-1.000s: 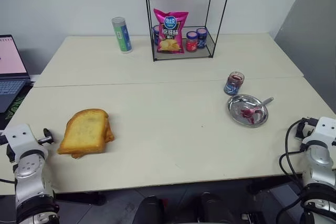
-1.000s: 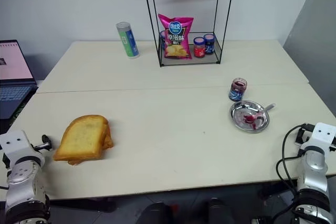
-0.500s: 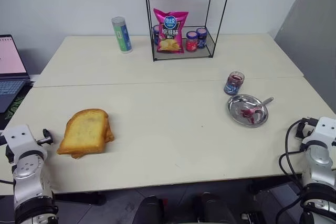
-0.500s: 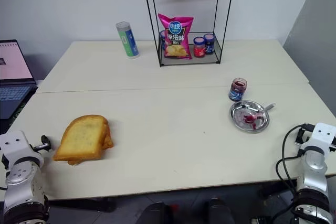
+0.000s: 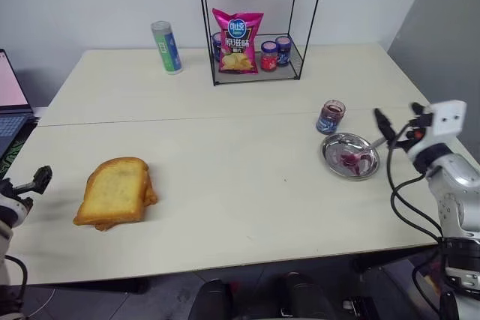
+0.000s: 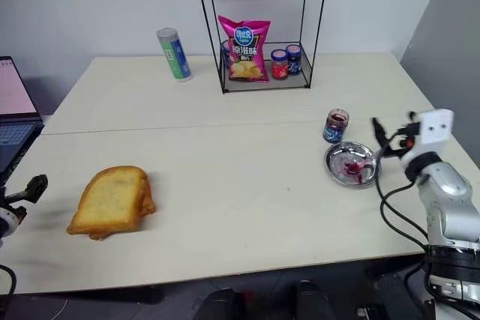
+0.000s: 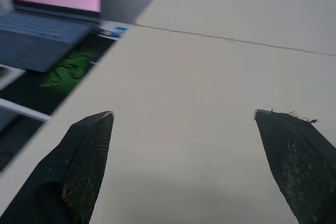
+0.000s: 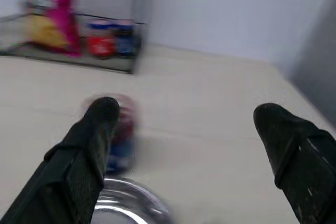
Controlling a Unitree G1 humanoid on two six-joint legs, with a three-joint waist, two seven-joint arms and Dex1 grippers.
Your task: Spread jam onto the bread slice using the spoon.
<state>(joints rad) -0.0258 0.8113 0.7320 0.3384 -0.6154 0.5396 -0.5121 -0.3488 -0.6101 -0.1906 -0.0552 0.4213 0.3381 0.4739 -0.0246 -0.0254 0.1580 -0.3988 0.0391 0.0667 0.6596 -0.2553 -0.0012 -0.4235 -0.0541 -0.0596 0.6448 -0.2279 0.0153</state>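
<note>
A rounded golden toast (image 5: 112, 191) lies at the table's front left on top of the bread slice (image 5: 151, 195), of which just an edge peeks out. The jam jar (image 5: 330, 117) stands at the right, and the steel dish (image 5: 335, 145) sits just in front of it. The spoon (image 5: 358, 157) rests in the dish, red-stained, its handle pointing right. My right gripper (image 5: 397, 118) hovers open, level, just right of the dish and the jar (image 8: 124, 139). Open and empty, my left gripper (image 5: 22, 183) is at the table's left edge, apart from the toast.
A black wire rack (image 5: 255, 73) at the back holds a pink chip bag (image 5: 236, 39) and two small jars (image 5: 276, 52). A green can (image 5: 166, 47) stands left of it. A laptop (image 7: 47, 19) sits off the table's left side.
My right arm has risen and swung inward, so its gripper now hangs beside the dish. The left arm has lifted a little. The camera view has shifted slightly.
</note>
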